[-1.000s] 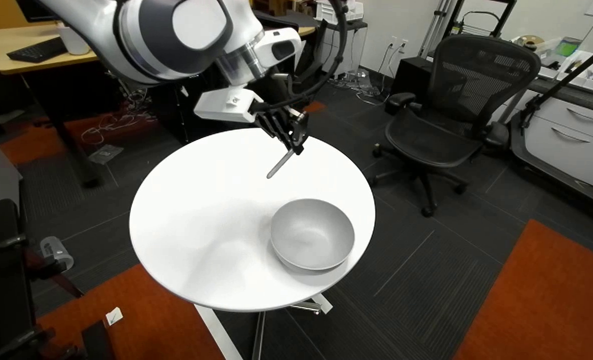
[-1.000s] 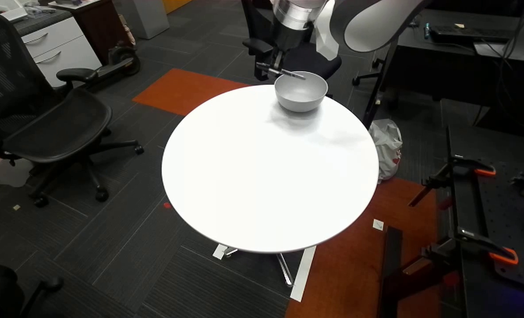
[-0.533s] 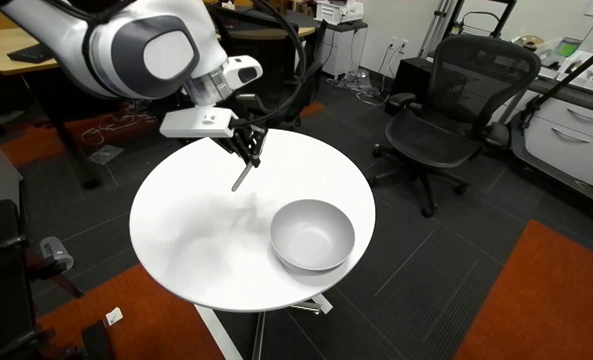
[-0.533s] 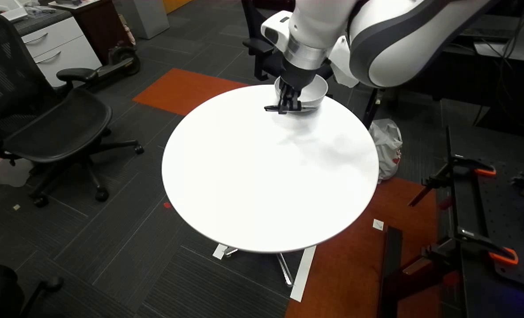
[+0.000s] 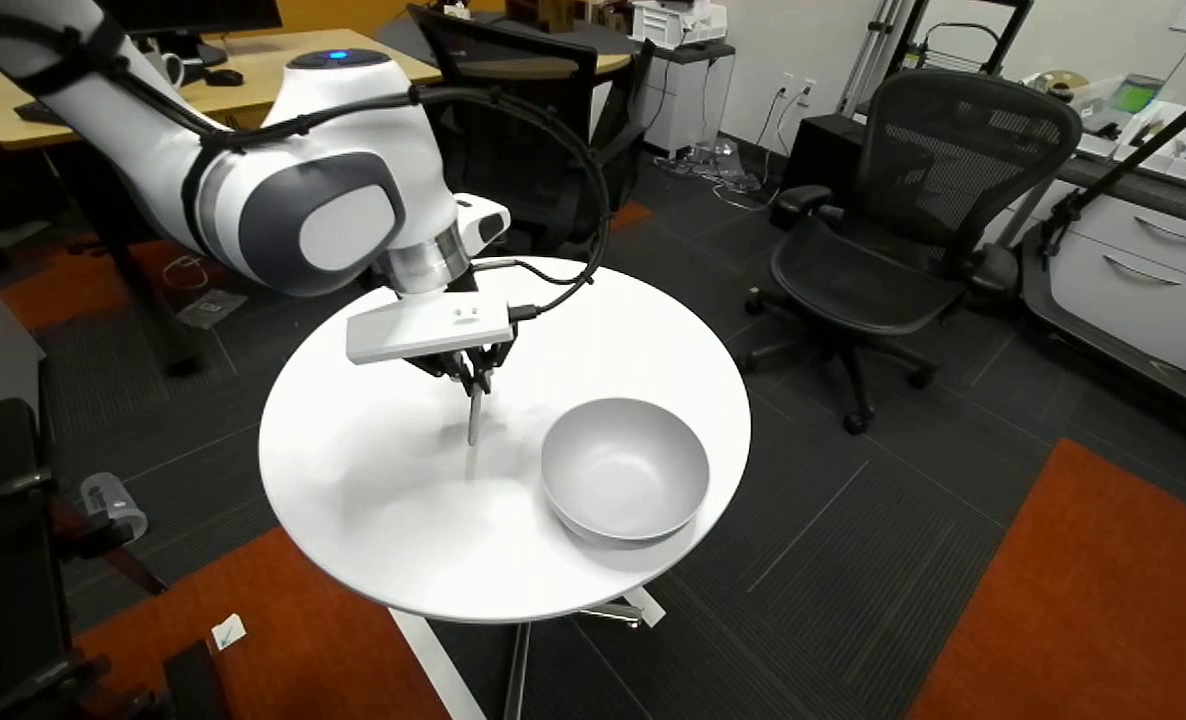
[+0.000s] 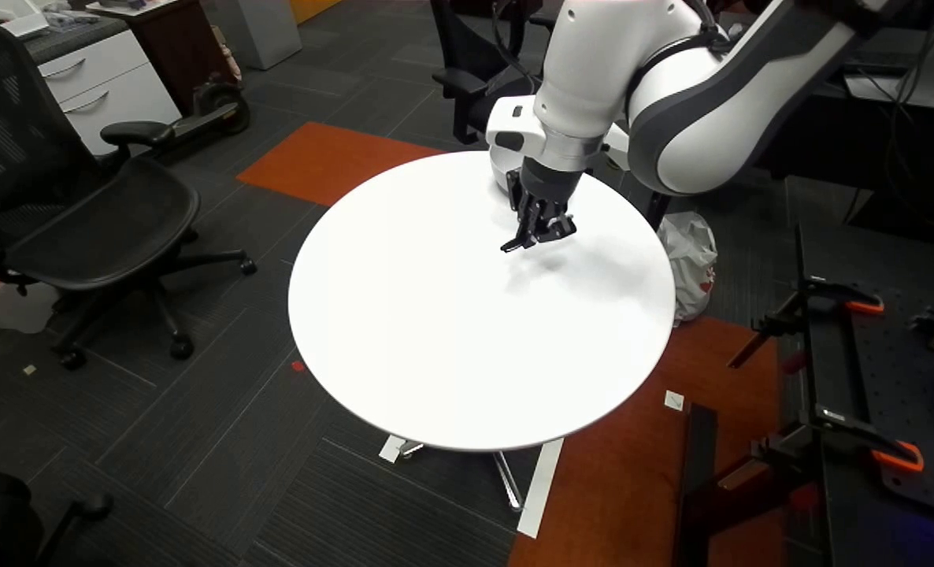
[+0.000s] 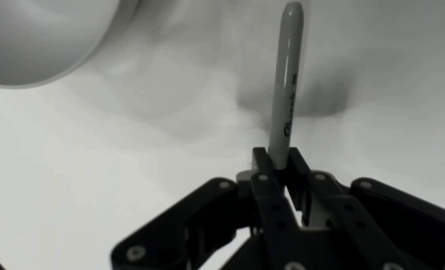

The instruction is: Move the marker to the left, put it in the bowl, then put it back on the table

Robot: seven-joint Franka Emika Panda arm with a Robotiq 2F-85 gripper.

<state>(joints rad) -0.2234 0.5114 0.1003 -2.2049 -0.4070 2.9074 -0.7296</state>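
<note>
Lowering over the last second, your end effector (image 7: pixel 278 156) is closed around the marker (image 7: pixel 285 75), which now points steeply toward the desk (image 5: pixel 383 545), left of the bowl (image 5: pixel 625 470) and of frame centre in an exterior view; you are probably setting it down. In the wrist view, its dark lettering (image 7: pixel 289 112) blurs past an initial "O".

Open table (image 5: pixel 433 530) beside the bowl (image 5: pixel 625 470)

I've got chairs (image 5: pixel 958 150) and drawers (image 5: pixel 1143 275) in both exterior views, plus carpet (image 5: pixel 1083 600) with some orange patches. In an exterior view I can make out a mouse (image 5: pixel 223 77) on a desk (image 5: pixel 263 60); also in an exterior view, a bag (image 6: pixel 689 268) and two clamps (image 6: pixel 837 290).
</note>
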